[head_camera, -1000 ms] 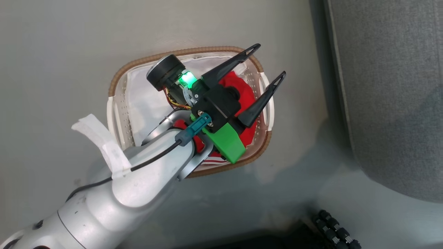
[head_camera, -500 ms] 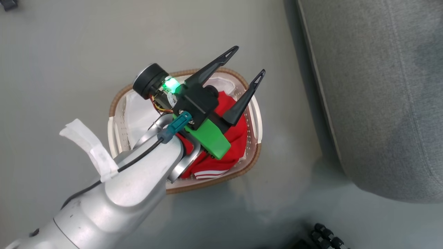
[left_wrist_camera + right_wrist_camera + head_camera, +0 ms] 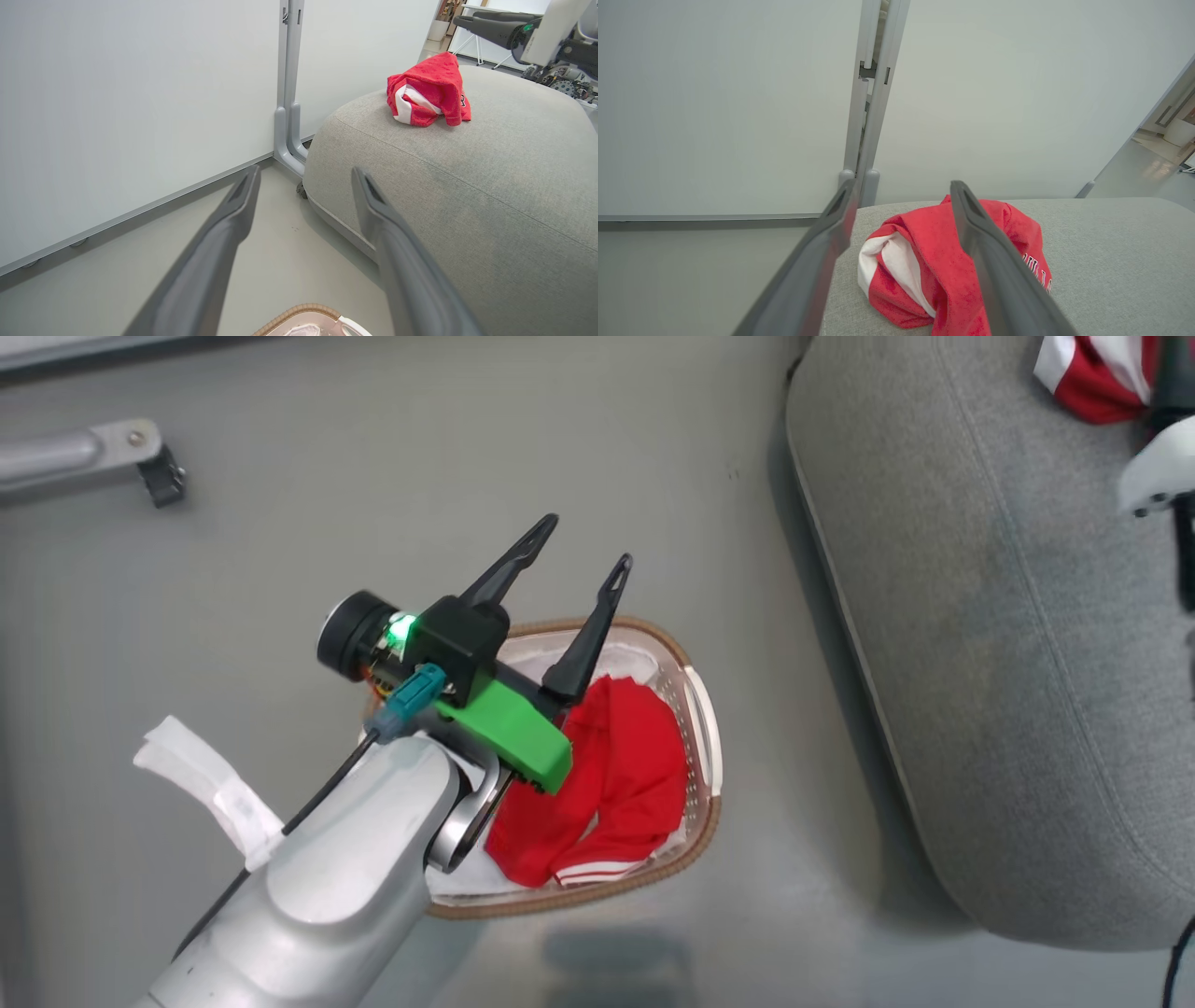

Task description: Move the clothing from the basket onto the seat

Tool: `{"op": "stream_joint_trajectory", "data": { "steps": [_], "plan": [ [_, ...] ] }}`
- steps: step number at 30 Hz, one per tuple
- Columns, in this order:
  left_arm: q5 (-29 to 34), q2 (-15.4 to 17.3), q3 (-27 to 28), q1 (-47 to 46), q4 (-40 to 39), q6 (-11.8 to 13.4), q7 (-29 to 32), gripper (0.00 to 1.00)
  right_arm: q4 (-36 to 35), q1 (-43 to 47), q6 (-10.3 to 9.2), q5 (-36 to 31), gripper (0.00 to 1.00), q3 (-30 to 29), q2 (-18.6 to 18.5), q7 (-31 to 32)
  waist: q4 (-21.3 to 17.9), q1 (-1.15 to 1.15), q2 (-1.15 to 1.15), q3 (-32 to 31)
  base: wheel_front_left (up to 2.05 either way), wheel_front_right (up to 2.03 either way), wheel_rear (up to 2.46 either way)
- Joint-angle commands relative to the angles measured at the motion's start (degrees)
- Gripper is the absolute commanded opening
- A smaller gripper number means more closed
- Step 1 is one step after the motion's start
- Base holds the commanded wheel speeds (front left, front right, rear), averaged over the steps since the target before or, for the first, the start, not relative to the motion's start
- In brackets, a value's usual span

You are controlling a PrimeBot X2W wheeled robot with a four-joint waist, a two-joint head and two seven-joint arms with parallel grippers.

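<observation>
Your left arm (image 3: 355,877) hides the left part of the basket (image 3: 711,747); the seat garment (image 3: 1088,392) is cut off at the head view's top edge. Two red garments: the basket garment (image 3: 616,775) lies on a white liner (image 3: 462,882); the seat garment lies on the grey seat (image 3: 980,663). Left gripper (image 3: 588,539) jaws stand apart above the basket; right gripper (image 3: 903,184) jaws stand apart, the seat garment beyond them. Grey floor (image 3: 280,569), white wall panels (image 3: 714,102).

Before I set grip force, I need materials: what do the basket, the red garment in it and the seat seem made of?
Basket: probably white moulded plastic, holed walls, glossy; brown rim looks woven, material unclear. Red garment: soft matte cloth, folding and slumping loosely. Seat: grey woven upholstery, matte, with visible weave and a stitched seam.
</observation>
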Motion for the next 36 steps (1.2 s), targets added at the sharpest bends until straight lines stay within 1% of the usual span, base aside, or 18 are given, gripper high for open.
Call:
{"op": "stream_joint_trajectory", "data": {
  "steps": [1,4,7,12,18,22,26,30,32,36],
  "plan": [
    [-0.2,0.0,0.8,1.7,0.4,0.5,-0.3,1.0,-0.6,1.7,-0.08,0.1,1.0,0.7,0.7,-0.2,3.2,0.0,0.0,-5.2,0.0,0.0,0.0],
    [-0.6,-0.1,3.5,4.0,0.0,1.0,-0.4,1.0,-2.2,3.7,-0.08,-0.5,1.0,2.1,2.7,-0.2,4.3,0.0,0.0,-7.1,0.0,0.0,0.0],
    [-0.6,-0.2,6.9,7.5,-0.7,1.7,-0.3,1.0,-4.6,6.9,-0.08,0.3,1.0,2.3,5.5,-0.3,5.6,0.0,0.0,-8.8,0.0,0.0,0.0],
    [0.7,-0.5,12.8,13.6,-1.8,2.4,-0.3,1.0,-10.3,14.2,-0.08,1.3,1.0,2.2,9.9,-0.2,7.4,0.0,0.0,-11.1,0.0,0.0,0.0],
    [2.5,-0.4,21.5,21.9,-3.7,3.3,-0.3,1.0,-16.2,23.6,-0.08,-1.3,1.0,2.8,13.7,-0.2,8.6,0.0,0.0,-13.2,0.0,0.0,0.0],
    [3.9,-0.8,27.5,28.2,-5.6,3.6,-0.3,1.0,-19.4,29.5,-0.08,-2.7,1.0,2.7,15.4,-0.2,8.9,0.0,0.0,-14.7,0.0,0.0,0.0],
    [5.6,-1.5,31.8,33.4,-6.6,2.8,-0.3,1.0,-21.9,35.1,-0.08,-2.8,1.0,2.0,16.1,-0.2,9.4,0.0,0.0,-15.8,0.0,0.0,0.0],
    [7.0,-3.2,34.7,37.2,-6.8,1.5,-0.3,1.0,-23.8,40.3,-0.08,-0.1,1.0,1.9,16.3,-0.2,10.2,0.0,0.0,-17.3,0.0,0.0,0.0],
    [7.9,-3.6,36.2,38.8,-6.5,0.9,-0.3,1.0,-24.6,42.5,-0.08,0.1,1.0,2.1,16.3,-0.2,10.3,0.0,0.0,-18.1,0.0,0.0,0.0],
    [9.6,-4.8,37.9,41.2,-6.3,-0.2,-0.3,1.0,-25.6,45.9,-0.08,2.1,1.0,3.7,16.3,-0.2,10.1,0.0,0.0,-19.4,0.0,0.0,0.0]
  ]
}}
